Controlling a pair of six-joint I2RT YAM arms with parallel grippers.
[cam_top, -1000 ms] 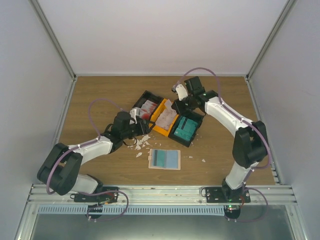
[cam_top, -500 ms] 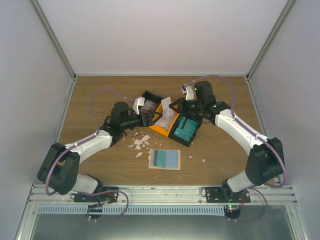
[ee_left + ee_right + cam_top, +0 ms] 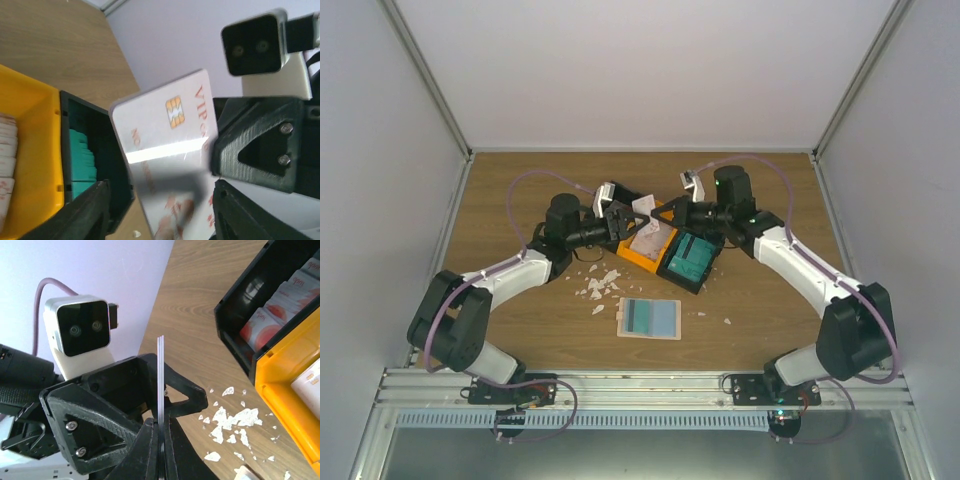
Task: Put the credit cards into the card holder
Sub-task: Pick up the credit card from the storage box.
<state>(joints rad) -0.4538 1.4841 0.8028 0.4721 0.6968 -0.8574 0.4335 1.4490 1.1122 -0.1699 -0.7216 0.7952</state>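
Setting: a robotics lab test cell. Indicators:
- A wood-grain desk is boxed in by plain white panels at the left, right and top of the frame, joined by bare aluminium struts.
- A slotted aluminium rail along the bottom edge carries two bolted-down robot arms, left arm and right arm.
- Purple cables run exposed along both arms.
- A small camera is mounted on each wrist.

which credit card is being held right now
The white chip card with VIP lettering, pinched in the right hand over the tray; no other card is gripped.
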